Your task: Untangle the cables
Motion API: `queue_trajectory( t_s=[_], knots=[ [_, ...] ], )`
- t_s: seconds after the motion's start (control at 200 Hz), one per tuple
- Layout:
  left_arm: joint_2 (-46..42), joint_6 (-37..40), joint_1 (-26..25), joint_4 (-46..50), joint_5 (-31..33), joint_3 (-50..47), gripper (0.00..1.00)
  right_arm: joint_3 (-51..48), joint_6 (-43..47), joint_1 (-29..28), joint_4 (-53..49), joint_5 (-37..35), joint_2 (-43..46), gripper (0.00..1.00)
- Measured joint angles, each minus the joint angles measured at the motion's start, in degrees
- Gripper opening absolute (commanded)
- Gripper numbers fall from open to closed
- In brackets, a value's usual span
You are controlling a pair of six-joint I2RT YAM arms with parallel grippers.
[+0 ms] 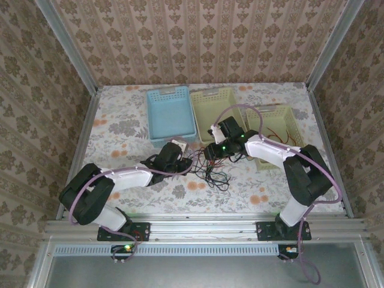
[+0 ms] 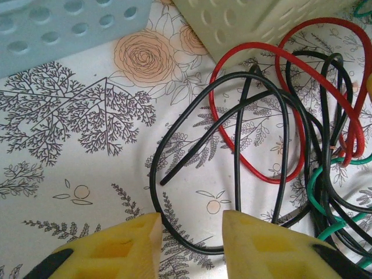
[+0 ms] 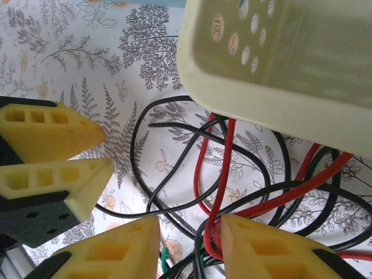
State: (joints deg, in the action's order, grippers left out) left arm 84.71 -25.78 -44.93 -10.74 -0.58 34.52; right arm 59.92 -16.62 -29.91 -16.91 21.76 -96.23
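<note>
— Where did the cables lie?
— The tangle of thin red, black and green cables (image 1: 211,174) lay on the flower-printed tablecloth (image 1: 120,132), between the two arms. It was just in front of the pale yellow perforated plastic basket (image 1: 198,108). A light blue perforated plastic basket (image 1: 152,114) stood left of that one.
— And the left gripper (image 2: 192,224)?
— Low over the cloth, its yellow fingers a modest gap apart. A loop of black cable (image 2: 285,139) crossed that gap, not pinched as far as I could see. The red cable (image 2: 213,99) and green cable (image 2: 309,189) were heaped to its right.
— The right gripper (image 3: 190,229)?
— Down in the knot, jaws likewise part open. Red and black strands ran through the gap, none clamped. The other gripper's fingers stood close at its side.
</note>
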Motion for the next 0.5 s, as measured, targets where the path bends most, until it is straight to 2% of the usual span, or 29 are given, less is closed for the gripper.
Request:
queue_trajectory(
  t_s=[0.14, 0.5],
  knots=[
    [0.6, 0.0, -0.2, 0.0, 0.1, 0.0, 0.4, 0.2, 0.0, 0.0, 0.0, -1.2, -1.2, 0.35],
    [1.1, 0.0, -0.9, 0.0, 0.4, 0.0, 0.43, 0.2, 0.2, -0.2, 0.0, -2.0, -3.4, 0.34]
  ],
)
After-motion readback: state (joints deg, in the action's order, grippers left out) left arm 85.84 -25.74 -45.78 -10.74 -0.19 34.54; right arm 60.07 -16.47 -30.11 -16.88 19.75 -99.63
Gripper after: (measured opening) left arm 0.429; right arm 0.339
